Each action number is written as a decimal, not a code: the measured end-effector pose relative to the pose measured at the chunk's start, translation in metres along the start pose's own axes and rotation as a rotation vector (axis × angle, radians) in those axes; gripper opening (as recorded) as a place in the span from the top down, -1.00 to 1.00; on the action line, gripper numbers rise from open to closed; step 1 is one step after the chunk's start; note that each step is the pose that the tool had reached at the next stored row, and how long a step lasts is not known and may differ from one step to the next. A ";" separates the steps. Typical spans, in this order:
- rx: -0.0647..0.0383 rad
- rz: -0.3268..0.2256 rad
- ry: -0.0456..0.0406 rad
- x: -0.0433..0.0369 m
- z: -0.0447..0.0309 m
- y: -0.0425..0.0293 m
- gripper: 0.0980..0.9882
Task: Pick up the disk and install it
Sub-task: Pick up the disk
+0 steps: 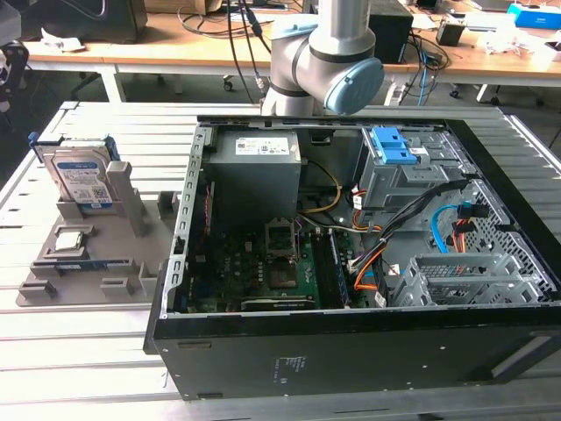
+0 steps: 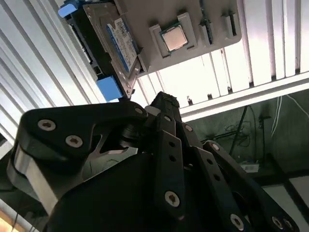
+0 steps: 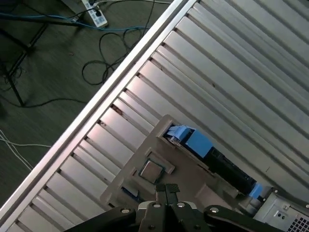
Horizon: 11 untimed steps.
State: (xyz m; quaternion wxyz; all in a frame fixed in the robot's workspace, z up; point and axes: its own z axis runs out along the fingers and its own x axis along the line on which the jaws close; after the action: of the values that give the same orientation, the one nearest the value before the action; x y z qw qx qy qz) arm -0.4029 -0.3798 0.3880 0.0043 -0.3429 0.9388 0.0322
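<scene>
Slatted metal table (image 1: 88,351) in a workshop, desks (image 1: 175,44) behind. Open computer case (image 1: 351,351) across the middle and the exterior view's right. Grey parts tray (image 1: 149,254) at the exterior view's left, just beside the case. Robot arm (image 1: 320,61) at upper centre of that view, behind the case.

Disk (image 1: 81,180): on edge in a slot at the tray's upper end, upper part of the exterior view's left. Not installed; well apart from the drive cage (image 1: 465,281) inside the case. Label side towards the exterior camera, leaning back slightly.

Gripper (image 3: 167,189): jaws closed tip to tip in the first wrist view, nothing between them. Same reading in the second wrist view (image 2: 161,102): linkages folded in, tips meeting, empty.

Key relation: gripper above the tray, not touching it. Closed tips aimed roughly at the pocket with the small square chip (image 3: 151,171). Disk beyond that pocket at the tray's edge, near the tips but clear of them. From above, a narrow dark strip with a blue rail (image 3: 195,141) at each end; top edge parallel to the table slats. Long axis judged upright, not certain, since the lower part sits hidden in the slot. Thin dimension therefore across the slats, and wider than the shut tips as they stand.

Appearance: flat silver body, white-and-blue label (image 2: 121,44) on the side facing the chip, dark reverse side, blue plastic rails down both edges. Seated squarely, no visible damage.
</scene>
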 end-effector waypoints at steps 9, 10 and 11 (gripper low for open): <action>-0.007 -0.244 0.0141 0.0000 0.0000 0.0000 0.98; -0.008 -0.276 0.0158 0.0000 0.0000 0.0000 0.98; -0.009 -0.306 0.0176 0.0000 0.0000 0.0000 0.98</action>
State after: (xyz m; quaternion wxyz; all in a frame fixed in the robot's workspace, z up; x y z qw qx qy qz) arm -0.4029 -0.3798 0.3880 -0.0006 -0.4823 0.8754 0.0325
